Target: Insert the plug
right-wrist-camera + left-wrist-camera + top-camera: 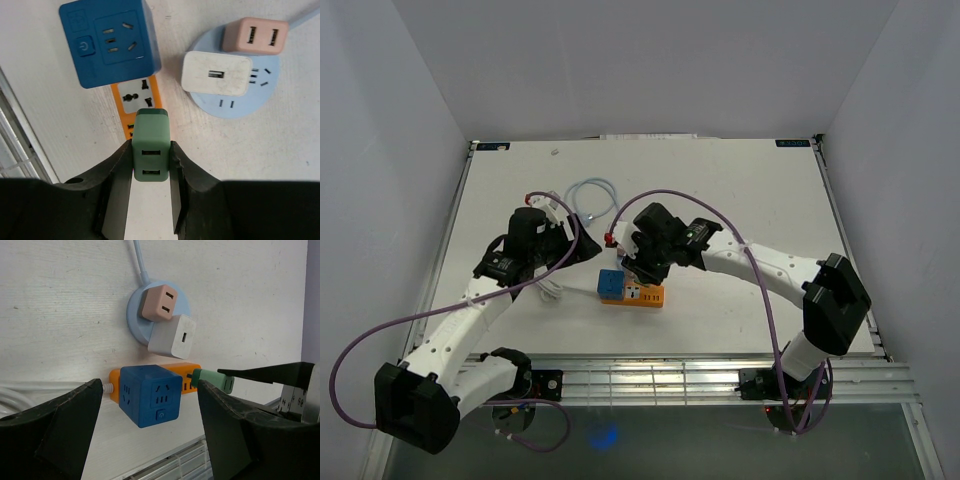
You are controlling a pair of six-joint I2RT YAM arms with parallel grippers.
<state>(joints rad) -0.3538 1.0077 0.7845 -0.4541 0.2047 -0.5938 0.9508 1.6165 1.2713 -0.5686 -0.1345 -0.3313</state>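
we're holding the green plug (151, 131) in the right gripper (150, 150), jaws clamping its two sides. plug's hanging over the orange strip (136, 96), just past the blue cube (110, 42). left wrist cam is showing it side-on at the strip's end; contact w/ the strip, can't tell. top cam is hiding it under the arm. left gripper (149, 395) is hanging wide open, gripping nothing.

Right end effector (151, 156) clamps green plug (151, 131); orange power strip (139, 93) directly behind.
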